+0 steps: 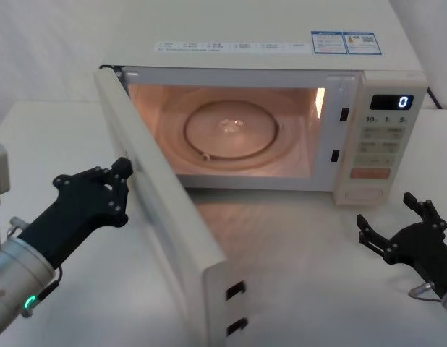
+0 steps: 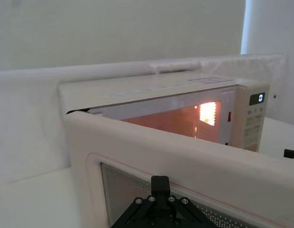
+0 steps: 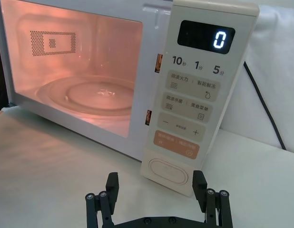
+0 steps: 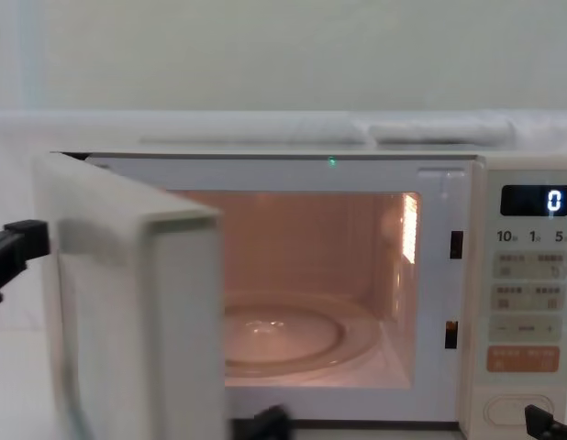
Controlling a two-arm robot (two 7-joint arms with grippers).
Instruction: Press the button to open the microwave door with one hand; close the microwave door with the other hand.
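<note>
The cream microwave (image 1: 281, 56) stands at the back of the table, cavity lit, display reading "0". Its door (image 1: 165, 217) is swung out toward me on the left, latch hooks at its free edge. My left gripper (image 1: 124, 170) is shut, its tip against the door's outer face (image 2: 185, 161) beside the window; it also shows as the left gripper (image 2: 160, 183) and at the chest view's left edge (image 4: 13, 247). My right gripper (image 1: 386, 210) hangs open just in front of and below the button (image 3: 169, 172), apart from it; the right gripper (image 3: 155, 187) holds nothing.
A glass turntable (image 1: 231, 130) lies inside the cavity. An orange key (image 3: 178, 145) sits above the button. A black cable (image 3: 261, 104) runs behind the oven on the right. White table surface (image 1: 303, 275) lies between the door and my right gripper.
</note>
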